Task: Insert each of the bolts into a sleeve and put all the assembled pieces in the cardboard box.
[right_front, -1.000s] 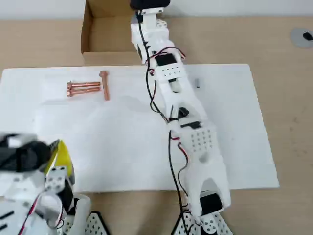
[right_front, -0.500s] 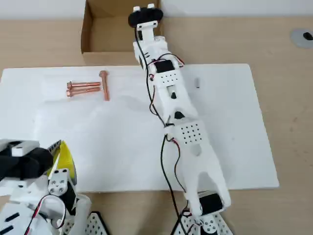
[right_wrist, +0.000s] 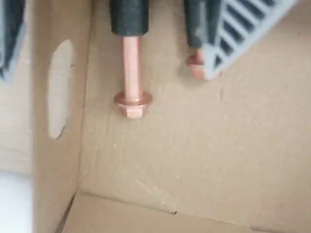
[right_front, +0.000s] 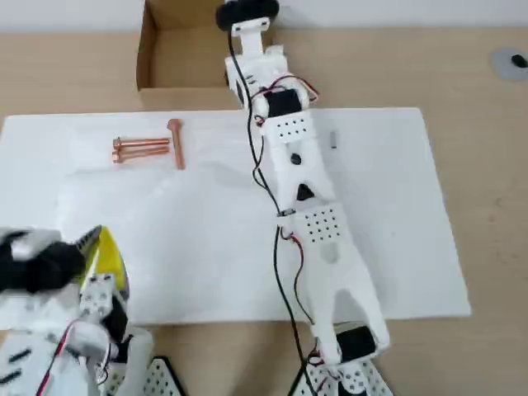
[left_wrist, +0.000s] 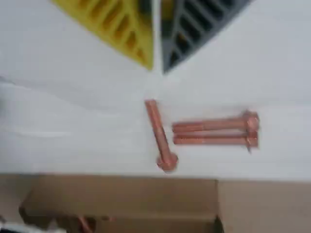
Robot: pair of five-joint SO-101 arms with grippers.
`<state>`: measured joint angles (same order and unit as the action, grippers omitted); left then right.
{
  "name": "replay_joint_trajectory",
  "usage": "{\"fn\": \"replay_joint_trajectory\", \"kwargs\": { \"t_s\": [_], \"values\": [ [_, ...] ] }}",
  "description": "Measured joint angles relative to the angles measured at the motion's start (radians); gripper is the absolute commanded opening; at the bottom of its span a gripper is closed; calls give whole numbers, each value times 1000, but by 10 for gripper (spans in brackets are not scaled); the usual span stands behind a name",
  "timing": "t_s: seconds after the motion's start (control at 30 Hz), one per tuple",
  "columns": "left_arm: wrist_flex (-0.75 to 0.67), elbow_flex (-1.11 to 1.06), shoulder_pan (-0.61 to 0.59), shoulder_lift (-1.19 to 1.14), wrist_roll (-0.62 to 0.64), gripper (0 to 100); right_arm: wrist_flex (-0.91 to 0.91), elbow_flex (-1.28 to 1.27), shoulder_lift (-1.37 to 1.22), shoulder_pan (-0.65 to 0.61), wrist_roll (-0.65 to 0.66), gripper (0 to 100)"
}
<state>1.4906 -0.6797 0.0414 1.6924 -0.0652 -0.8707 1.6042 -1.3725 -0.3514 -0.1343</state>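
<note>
The cardboard box [right_front: 147,49] sits at the far side of the table [right_front: 487,165], left of centre, just beyond the white sheet [right_front: 206,239]. The right arm stretches from the near edge across the sheet, and its pincer [right_wrist: 112,73] hangs inside the box with its fingers spread wide. On the box floor lie two assembled pieces side by side. On the first piece [right_wrist: 131,58] a copper shank comes out of a black sleeve and ends in a flanged head that points toward the box's corner. The second piece [right_wrist: 195,63] is partly hidden behind one grey finger [right_wrist: 243,29]; whether that finger touches it I cannot tell.

Outside the box, three bare bolts lie on the far left part of the sheet. Two bolts [right_front: 142,149] lie parallel and touching, and the third bolt [right_front: 176,144] lies crosswise just right of them. The left pincer [left_wrist: 158,69] is at the near left, well apart from those bolts, its yellow and grey fingers pressed together on nothing. A small grey item [right_front: 333,140] lies on the sheet right of the right arm.
</note>
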Motion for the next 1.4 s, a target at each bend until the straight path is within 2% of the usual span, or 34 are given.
{"fn": "replay_joint_trajectory", "kwargs": {
  "t_s": [0.27,0.43,0.7,0.93,1.2,1.4],
  "values": [
    [-17,196,0,-453,78,157,-264,6,193,28,0,296],
    [-15,358,0,-760,121,166,-471,6,387,55,0,296],
    [-15,493,0,-1175,137,167,-878,8,686,71,-2,296],
    [-15,695,5,-1504,166,168,-905,20,914,149,-2,296],
    [29,990,9,-1846,166,167,-905,26,1102,157,-2,296],
    [60,1168,9,-2068,164,165,-905,-178,1252,157,-2,296]
  ]
}}
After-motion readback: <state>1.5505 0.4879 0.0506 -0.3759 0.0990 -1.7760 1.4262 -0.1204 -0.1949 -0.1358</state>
